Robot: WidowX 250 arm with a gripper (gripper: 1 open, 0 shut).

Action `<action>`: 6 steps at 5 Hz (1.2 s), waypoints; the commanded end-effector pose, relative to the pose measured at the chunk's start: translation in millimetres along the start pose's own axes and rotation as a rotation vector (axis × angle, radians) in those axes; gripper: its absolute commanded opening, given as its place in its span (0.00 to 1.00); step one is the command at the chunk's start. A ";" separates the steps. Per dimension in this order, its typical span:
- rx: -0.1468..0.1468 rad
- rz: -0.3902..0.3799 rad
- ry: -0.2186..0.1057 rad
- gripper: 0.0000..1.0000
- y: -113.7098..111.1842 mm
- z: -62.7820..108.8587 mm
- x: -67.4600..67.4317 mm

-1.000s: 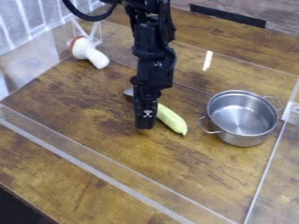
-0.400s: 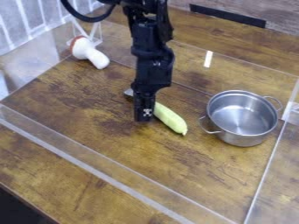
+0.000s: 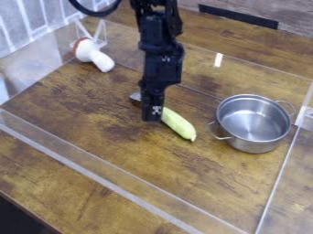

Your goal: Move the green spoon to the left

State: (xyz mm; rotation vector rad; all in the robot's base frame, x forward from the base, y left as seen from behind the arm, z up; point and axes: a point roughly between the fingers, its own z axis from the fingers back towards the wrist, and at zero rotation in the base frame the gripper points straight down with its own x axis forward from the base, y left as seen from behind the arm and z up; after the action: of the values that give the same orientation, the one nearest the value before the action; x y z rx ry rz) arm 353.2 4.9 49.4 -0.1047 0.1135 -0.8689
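Observation:
The green spoon [image 3: 181, 125] lies slantwise on the wooden table, its thick yellow-green handle running down to the right. Its silver bowl [image 3: 135, 95] peeks out to the left of the arm. My black gripper [image 3: 153, 113] points straight down over the handle's upper end, fingers not holding the spoon. The handle's lower end still looks to rest on the wood. The neck itself is hidden by the fingers.
A steel pot [image 3: 253, 123] stands to the right of the spoon. A white-handled utensil with a reddish end [image 3: 91, 53] lies at the back left, and a small white piece [image 3: 218, 62] at the back. A clear plastic wall [image 3: 73, 155] runs along the front.
The gripper's tip sits a little higher in the picture; the spoon has barely shifted.

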 end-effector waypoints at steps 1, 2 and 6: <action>0.081 0.064 -0.047 0.00 14.1 46.1 -11.4; 0.098 0.101 -0.049 0.00 19.0 63.2 -18.7; 0.117 0.124 -0.085 0.00 27.6 70.5 -26.8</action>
State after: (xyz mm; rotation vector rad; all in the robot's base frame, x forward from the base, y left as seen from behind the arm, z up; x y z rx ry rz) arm 365.8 35.9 77.1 -0.0787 0.0915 -0.7650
